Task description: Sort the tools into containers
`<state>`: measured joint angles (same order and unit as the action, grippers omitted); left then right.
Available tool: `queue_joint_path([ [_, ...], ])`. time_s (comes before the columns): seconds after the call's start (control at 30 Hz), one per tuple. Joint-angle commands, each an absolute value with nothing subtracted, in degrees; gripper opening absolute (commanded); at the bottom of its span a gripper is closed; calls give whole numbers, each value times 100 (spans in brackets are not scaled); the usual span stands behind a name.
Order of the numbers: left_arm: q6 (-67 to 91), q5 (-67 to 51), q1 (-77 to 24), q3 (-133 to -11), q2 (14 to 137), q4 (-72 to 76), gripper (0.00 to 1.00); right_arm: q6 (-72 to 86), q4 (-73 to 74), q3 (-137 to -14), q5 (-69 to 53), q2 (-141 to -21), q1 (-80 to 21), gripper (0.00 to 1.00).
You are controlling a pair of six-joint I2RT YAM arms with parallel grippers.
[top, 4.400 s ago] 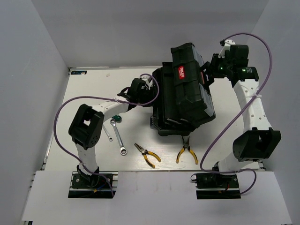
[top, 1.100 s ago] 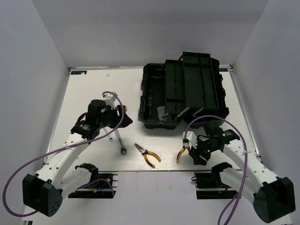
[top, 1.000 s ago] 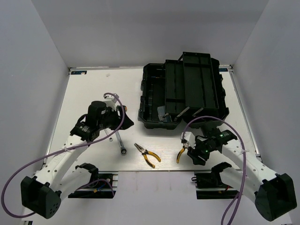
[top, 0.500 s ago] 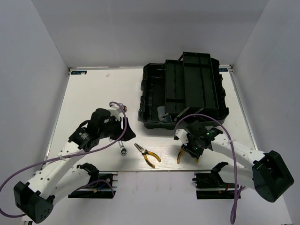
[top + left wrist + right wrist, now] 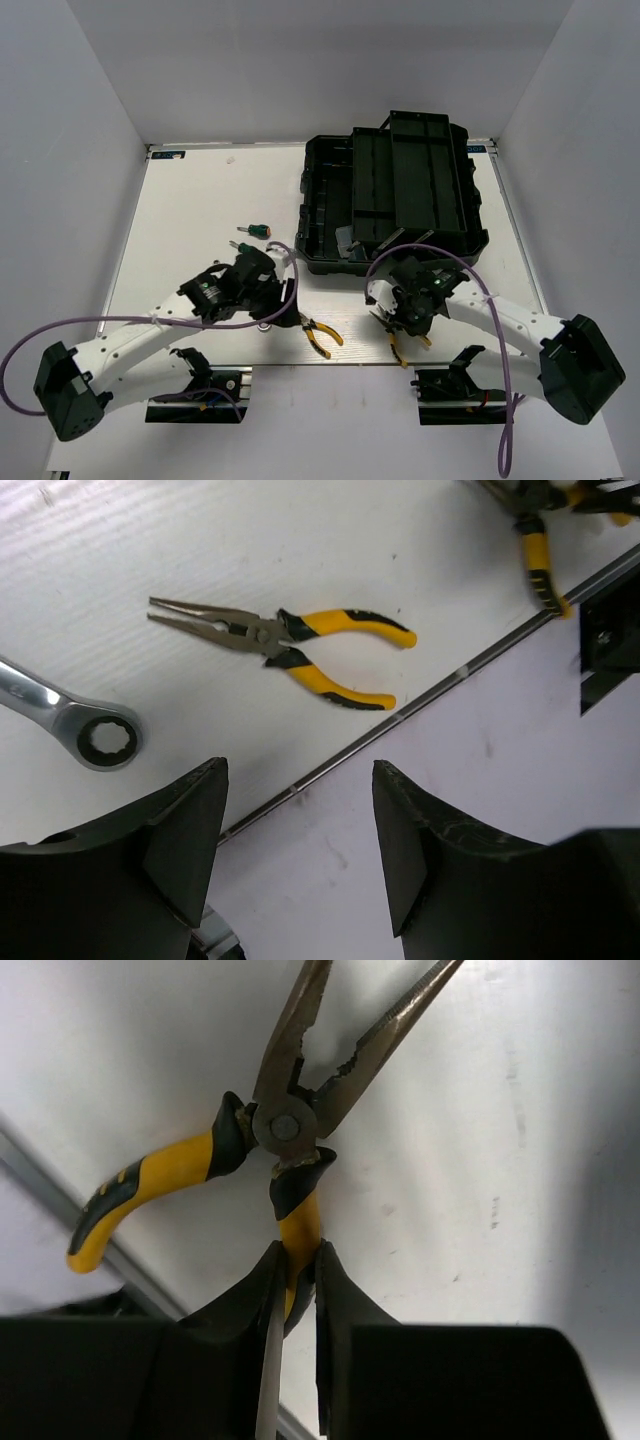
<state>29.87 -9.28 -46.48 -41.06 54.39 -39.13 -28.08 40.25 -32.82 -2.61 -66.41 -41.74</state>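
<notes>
Your right tool [image 5: 297,1265] is clamped on one yellow handle of the held pliers [image 5: 285,1125], just behind the pivot. The other handle splays free and the nose is slightly parted. You cannot tell whether they rest on the surface [image 5: 190,200] or sit just above it; they are near its front edge, in front of the open toolbox [image 5: 330,190]. Your left tool [image 5: 298,780] hangs over the front edge with its fingers apart and nothing between them. Just beyond it the free pliers [image 5: 270,640] lie flat, with the ring end of a wrench [image 5: 100,742] near them, not touching. Two small screwdrivers lie close together left of the toolbox
</notes>
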Motion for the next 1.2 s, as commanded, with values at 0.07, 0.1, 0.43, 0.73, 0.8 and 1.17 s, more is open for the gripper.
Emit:
queue_joint_path([
  [0.07,3568,-273,-5368,-4359,6046,-4043,70,-3682,5167,-4322,-1326,-6232,-4175,0],
  [0.1,3647,-90,-5483,-4359,6134,-4043,70,-3752,5464,-4603,-1475,-6266,-4192,0],
  [0.43,5176,1037,-6503,-4650,6838,-4148,66,-3762,5960,-7098,-1934,-6785,-4175,0],
  [0.73,5897,1546,-6803,-4544,7347,-3779,66,-2761,4317,-8622,915,-7233,-3885,0],
  [0.8,6029,1616,-6864,-4666,7619,-3727,66,-2620,3851,-8753,1360,-7408,-3623,0],
  [1.17,6214,2013,-6864,-4553,7567,-3401,68,-2074,4200,-10105,1503,-8725,-2224,0],
])
